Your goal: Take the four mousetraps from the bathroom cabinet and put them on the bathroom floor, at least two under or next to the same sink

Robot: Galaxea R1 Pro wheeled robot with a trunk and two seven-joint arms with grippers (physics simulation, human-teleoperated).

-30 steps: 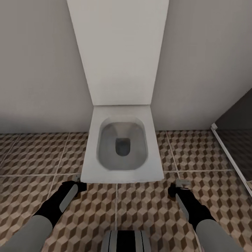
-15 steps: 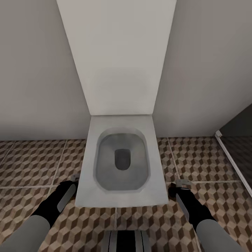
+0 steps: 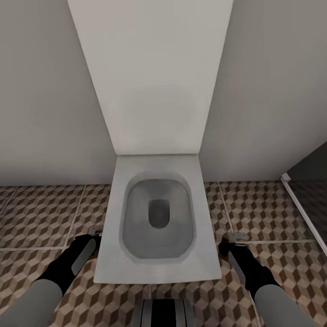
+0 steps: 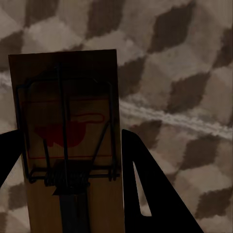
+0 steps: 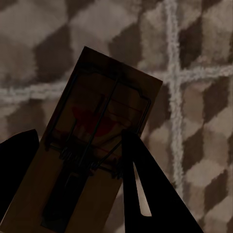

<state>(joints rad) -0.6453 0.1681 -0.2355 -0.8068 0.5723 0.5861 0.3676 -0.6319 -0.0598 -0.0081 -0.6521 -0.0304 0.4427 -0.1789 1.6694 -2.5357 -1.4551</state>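
Cube-patterned floor tiles (image 3: 41,213) run to a pale wall, with a white toilet (image 3: 156,218) filling the middle and open floor on either side. Each gripper pinches a mousetrap above the tiles: left gripper (image 3: 94,232) holds one (image 4: 68,145), right gripper (image 3: 234,240) another (image 5: 92,145), both brown wood with wire parts and a red mark.

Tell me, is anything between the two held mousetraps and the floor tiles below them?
Nothing visible. Under the left mousetrap and the right mousetrap lies bare bathroom floor. The toilet sits between the arms, not beneath either trap.
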